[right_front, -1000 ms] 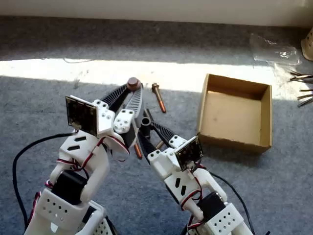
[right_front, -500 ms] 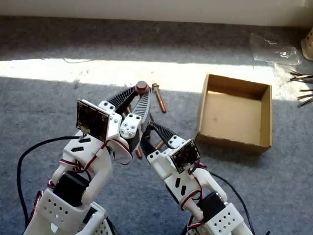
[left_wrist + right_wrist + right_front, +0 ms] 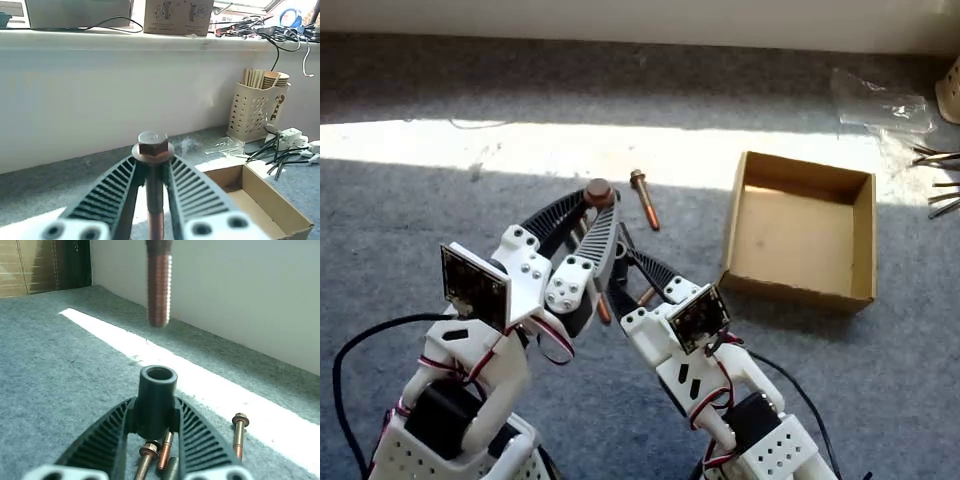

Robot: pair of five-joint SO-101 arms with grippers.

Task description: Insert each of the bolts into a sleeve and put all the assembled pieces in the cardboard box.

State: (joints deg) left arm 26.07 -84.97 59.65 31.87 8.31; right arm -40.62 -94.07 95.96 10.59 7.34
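My left gripper (image 3: pixel 597 197) is shut on a copper bolt (image 3: pixel 153 160), held upright with its hex head (image 3: pixel 597 190) on top. My right gripper (image 3: pixel 158 407) is shut on a black sleeve (image 3: pixel 158 390), which stands upright with its open bore facing up. The bolt's threaded tip (image 3: pixel 159 287) hangs above the sleeve, apart from it. In the high view the left gripper's fingers are just beside the sleeve. Loose bolts lie on the carpet: one (image 3: pixel 643 199) beside the box, others (image 3: pixel 239 432) below the right gripper. The cardboard box (image 3: pixel 802 228) sits open to the right.
Grey carpet covers the table, with a sunlit strip (image 3: pixel 520 145) across the back. Cables and a plastic bag (image 3: pixel 885 100) lie at the far right. A wall (image 3: pixel 100 90) and a beige holder (image 3: pixel 255 107) stand behind.
The left arm pulled back and swung its gripper a little left and nearer, still holding the bolt. The right arm tilted slightly, then stayed put.
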